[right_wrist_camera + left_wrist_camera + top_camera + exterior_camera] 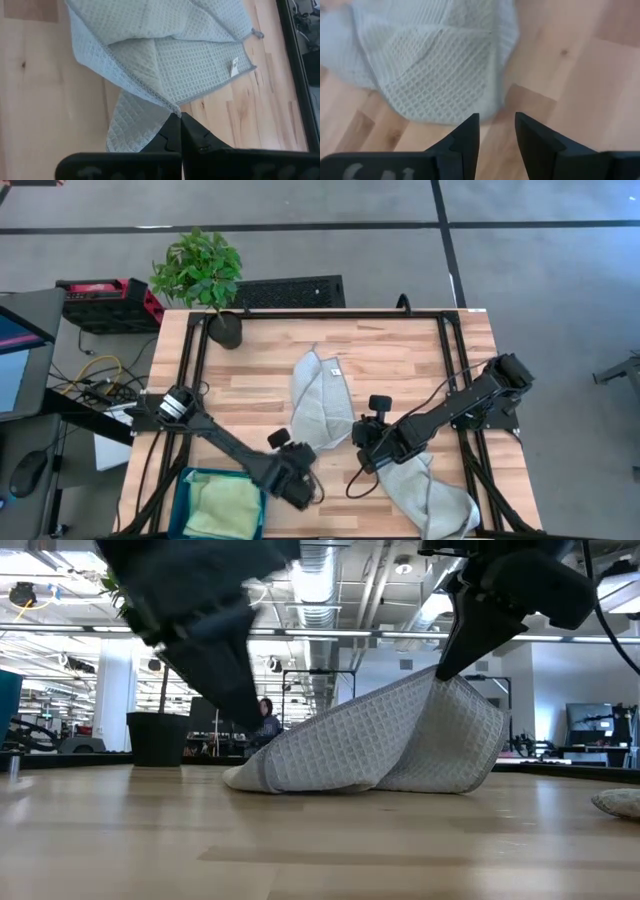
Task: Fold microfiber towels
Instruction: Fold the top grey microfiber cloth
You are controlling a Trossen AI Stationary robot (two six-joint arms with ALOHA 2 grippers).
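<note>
Table: light wooden slatted table (400, 350) with a black frame, seen from above.
Pale grey waffle-weave towel with small white tag (322, 402): lay at table centre, partly folded, tag toward 12 o'clock; one edge lifted off the table at its 4 o'clock side; in the low view (380, 740) rose like a tent to a raised corner.
Right gripper (362, 448): sat just off the towel's 4 o'clock edge; in the right wrist view (177, 120) pressed together on a corner of the tagged grey towel, holding it above the wood.
Left gripper (305, 480): hung at 6 o'clock of the tagged towel, near the front edge of the table; in the left wrist view (496, 131) stood apart, nothing between the fingers, just short of the towel's rounded edge.
Second pale grey towel (435, 495): lay crumpled at 4 o'clock on the table, under the right arm, well apart from the tagged one.
Light green towel (225, 505): lay inside the teal rectangular bin (183, 500) at 7 o'clock of the table, beside the left arm.
Potted green plant in a dark pot (205, 280): stood at the table's 11 o'clock corner.
Background: a person (266, 720) showed far off in the low view, behind the towel.
</note>
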